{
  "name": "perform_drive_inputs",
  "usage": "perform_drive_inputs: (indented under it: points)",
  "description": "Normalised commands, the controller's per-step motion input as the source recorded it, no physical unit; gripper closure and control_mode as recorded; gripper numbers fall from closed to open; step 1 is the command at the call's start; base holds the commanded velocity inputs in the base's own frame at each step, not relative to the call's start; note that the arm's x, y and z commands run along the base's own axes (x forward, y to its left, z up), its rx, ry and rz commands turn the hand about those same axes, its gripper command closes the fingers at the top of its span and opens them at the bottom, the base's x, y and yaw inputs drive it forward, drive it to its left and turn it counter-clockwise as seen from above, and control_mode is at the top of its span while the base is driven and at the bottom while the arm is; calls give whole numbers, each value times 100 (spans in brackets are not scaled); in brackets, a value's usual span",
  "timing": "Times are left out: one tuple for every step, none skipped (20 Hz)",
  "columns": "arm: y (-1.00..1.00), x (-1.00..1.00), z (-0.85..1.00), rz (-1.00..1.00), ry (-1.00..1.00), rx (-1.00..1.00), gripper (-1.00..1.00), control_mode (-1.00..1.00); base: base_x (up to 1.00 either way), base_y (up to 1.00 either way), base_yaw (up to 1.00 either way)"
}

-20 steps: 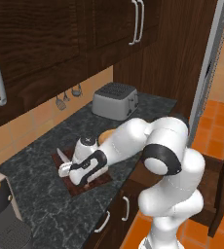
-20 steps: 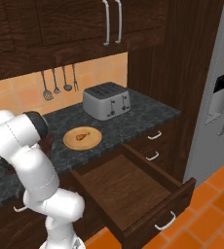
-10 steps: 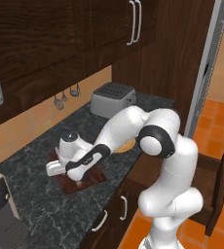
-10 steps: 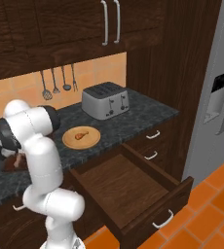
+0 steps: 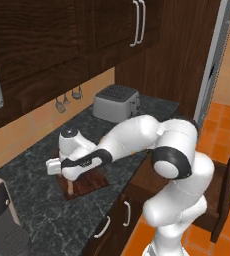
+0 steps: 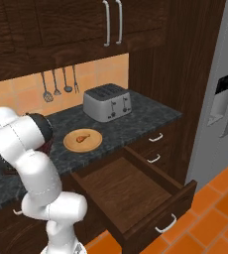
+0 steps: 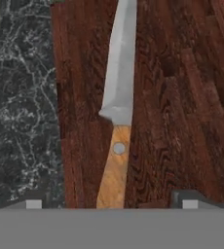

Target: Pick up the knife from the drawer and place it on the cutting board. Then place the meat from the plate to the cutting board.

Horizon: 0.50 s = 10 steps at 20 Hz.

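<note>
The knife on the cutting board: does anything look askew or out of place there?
Little stands out. The knife lies flat on the cutting board, close to the board's edge by the dark counter. The gripper stands open astride its handle. The drawer is left wide open.

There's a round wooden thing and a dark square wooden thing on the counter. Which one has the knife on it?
The dark reddish cutting board has the knife lying flat on it, under the gripper. The round tan plate holds only the meat.
</note>
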Motion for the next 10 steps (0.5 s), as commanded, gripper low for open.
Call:
perform_drive_inputs:
  points:
    - [-71,-15,58,-10,0,13,-100,-100,0,0,0]
    - [-76,-1,58,-8,0,13,-100,-100,0,0,0]
    - [-78,0,56,-6,0,13,-100,-100,0,0,0]
    - [-74,0,53,-5,-1,11,-100,-100,0,0,0]
    - [-69,0,56,-3,-1,9,-100,-100,0,0,0]
    - [-62,0,56,-3,0,5,-100,-100,0,0,0]
    - [-60,0,51,-3,0,3,-100,-100,0,0,0]
    - [-62,0,46,-3,0,0,-100,-100,0,0,0]
    - [-62,0,41,-9,0,0,-100,-100,0,0,0]
    - [-67,3,36,-14,0,0,-100,-100,0,0,0]
